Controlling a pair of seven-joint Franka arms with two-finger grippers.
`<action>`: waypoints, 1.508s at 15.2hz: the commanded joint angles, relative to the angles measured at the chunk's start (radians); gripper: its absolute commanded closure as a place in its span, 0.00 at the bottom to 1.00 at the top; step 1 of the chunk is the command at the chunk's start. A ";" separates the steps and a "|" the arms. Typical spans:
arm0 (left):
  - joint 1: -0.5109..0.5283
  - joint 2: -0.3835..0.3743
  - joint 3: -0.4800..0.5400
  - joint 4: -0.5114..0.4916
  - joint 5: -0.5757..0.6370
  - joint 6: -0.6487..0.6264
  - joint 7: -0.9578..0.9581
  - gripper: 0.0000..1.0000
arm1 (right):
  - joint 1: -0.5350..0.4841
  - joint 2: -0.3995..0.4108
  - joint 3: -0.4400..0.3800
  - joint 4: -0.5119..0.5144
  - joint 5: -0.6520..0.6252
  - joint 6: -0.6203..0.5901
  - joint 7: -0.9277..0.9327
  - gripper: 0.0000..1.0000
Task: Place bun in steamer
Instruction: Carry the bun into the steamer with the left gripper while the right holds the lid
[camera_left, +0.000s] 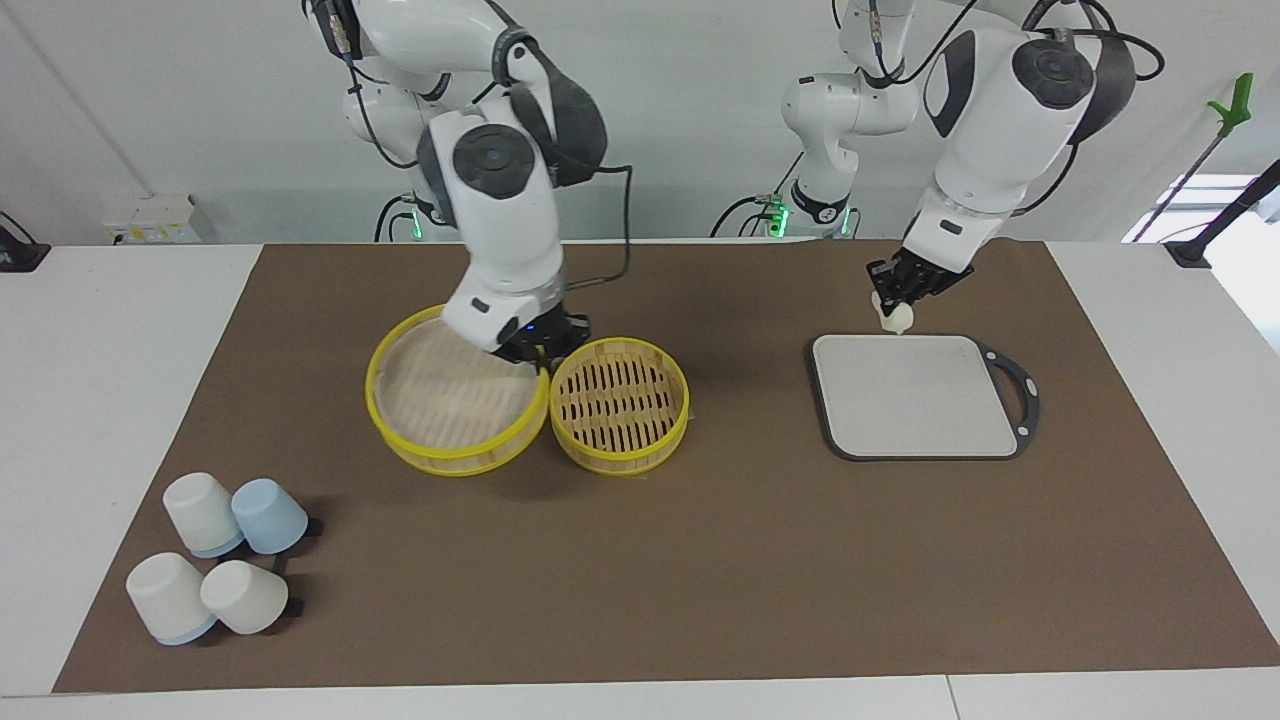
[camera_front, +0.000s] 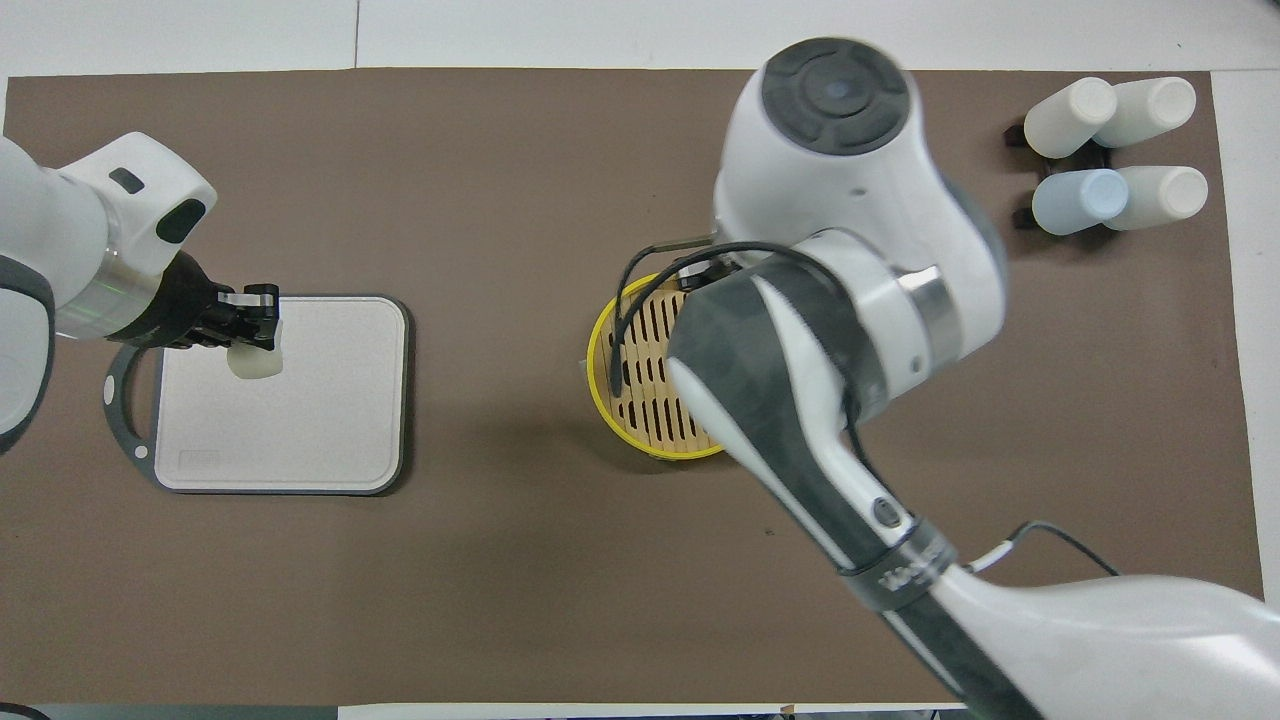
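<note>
Your left gripper (camera_left: 893, 300) has its fingers clamped on the bun (camera_left: 893, 316), lifted well above the robot-side edge of the grey board (camera_left: 915, 395). So the pick looks done; the carry and drop are left. The steamer (camera_left: 620, 403) sits open on the table (camera_left: 700, 560), well apart from those fingers, toward the right arm's end. Your right gripper (camera_left: 540, 345) is high up at the lid (camera_left: 455, 405) beside the steamer; I cannot tell its grip.

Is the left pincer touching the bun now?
Touching. In the overhead view the left pincer has its fingers closed on the bun over the grey board; the facing view also shows the bun hanging from it.
</note>
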 joint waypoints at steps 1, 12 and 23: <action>-0.162 0.062 0.003 -0.005 0.001 0.124 -0.239 0.82 | -0.117 -0.071 0.011 -0.080 0.006 -0.075 -0.194 0.96; -0.482 0.387 0.008 -0.020 0.153 0.562 -0.694 0.83 | -0.159 -0.191 0.010 -0.235 -0.046 -0.044 -0.278 0.95; -0.444 0.323 0.008 -0.022 0.160 0.476 -0.680 0.00 | -0.167 -0.193 0.011 -0.240 -0.046 -0.042 -0.279 0.93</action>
